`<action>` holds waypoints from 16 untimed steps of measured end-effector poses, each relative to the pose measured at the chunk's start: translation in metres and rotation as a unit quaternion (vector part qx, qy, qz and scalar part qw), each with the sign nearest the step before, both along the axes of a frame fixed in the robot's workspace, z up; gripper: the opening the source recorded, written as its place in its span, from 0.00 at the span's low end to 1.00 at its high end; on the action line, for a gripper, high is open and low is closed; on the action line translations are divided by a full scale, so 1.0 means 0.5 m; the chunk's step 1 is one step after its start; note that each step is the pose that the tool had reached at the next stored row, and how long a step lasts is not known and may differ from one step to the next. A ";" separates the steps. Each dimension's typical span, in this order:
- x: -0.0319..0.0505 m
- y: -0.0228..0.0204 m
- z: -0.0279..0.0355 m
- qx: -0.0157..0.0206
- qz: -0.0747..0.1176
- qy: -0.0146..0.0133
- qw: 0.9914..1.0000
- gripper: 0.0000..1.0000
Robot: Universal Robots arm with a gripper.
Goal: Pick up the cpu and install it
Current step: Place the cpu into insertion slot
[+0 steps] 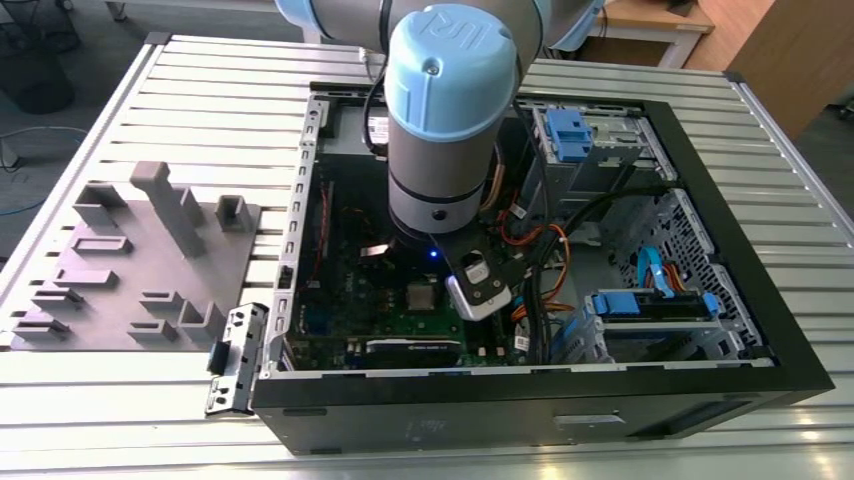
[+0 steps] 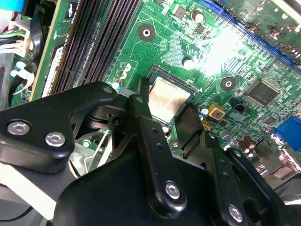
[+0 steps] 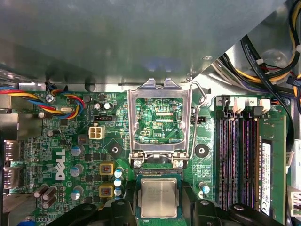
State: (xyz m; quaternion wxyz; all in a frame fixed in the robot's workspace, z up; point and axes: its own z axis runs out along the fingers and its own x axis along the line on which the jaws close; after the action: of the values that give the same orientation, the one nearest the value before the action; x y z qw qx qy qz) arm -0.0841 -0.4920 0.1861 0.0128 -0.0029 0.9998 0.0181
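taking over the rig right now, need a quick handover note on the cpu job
Gripper: down inside the open case, right at the cpu; whether it grips cannot be told.
Cpu: lies flat in the socket, metal top up, as far as both wrist views show.
Socket frame: swung open, beside the socket.
Done: cpu picked up and placed at the socket.
Left: frame not yet closed over the cpu; release not confirmed.
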 end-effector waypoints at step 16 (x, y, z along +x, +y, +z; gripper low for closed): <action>0.000 -0.0001 0.016 0.000 0.000 0.000 1.000 0.53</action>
State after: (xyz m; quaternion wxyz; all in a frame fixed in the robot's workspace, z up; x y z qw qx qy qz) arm -0.0841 -0.4920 0.1940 0.0126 -0.0029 0.9998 0.0180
